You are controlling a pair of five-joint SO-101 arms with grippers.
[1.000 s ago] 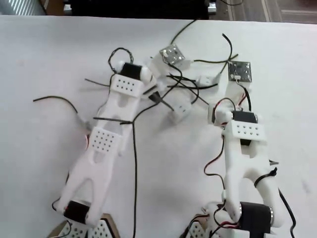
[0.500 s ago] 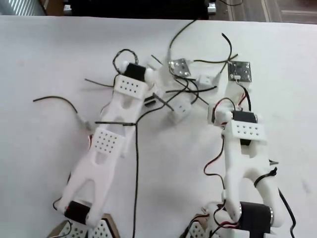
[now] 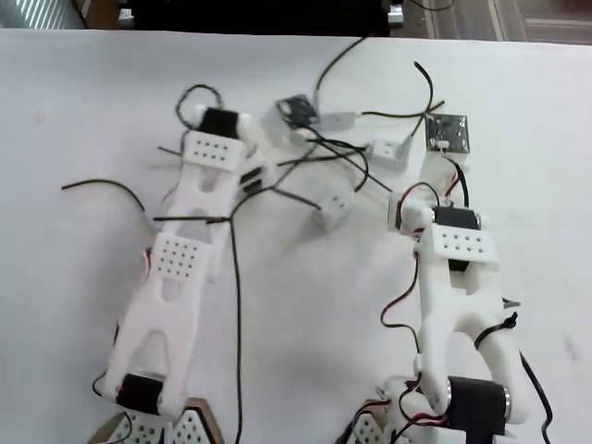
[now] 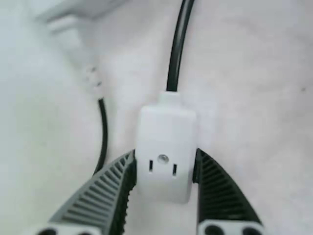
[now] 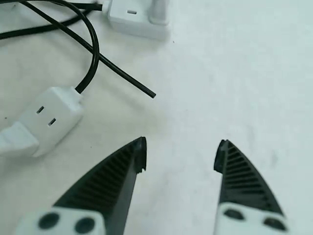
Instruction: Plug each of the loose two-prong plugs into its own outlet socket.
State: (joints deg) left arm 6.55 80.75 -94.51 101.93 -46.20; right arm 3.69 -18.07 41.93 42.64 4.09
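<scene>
White tabletop [image 3: 92, 111] carries a tangle of black cords [image 3: 324, 148] in the upper middle of the high view. Your left claw [image 4: 164, 160] is clamped on a white outlet socket [image 4: 164, 137]. Your right claw [image 5: 182, 146] gapes wide over bare table, gripping nothing, with a second socket [image 5: 49, 115] at its frame's left. Two plugs look seated, so only some pairings remain. Prongs are hard to pick out in the tangle.

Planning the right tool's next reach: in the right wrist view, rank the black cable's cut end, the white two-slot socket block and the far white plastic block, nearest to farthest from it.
From the open right tool:
1. black cable's cut end, just ahead of it.
2. white two-slot socket block, off to one side.
3. far white plastic block, beyond the cable loops.
</scene>
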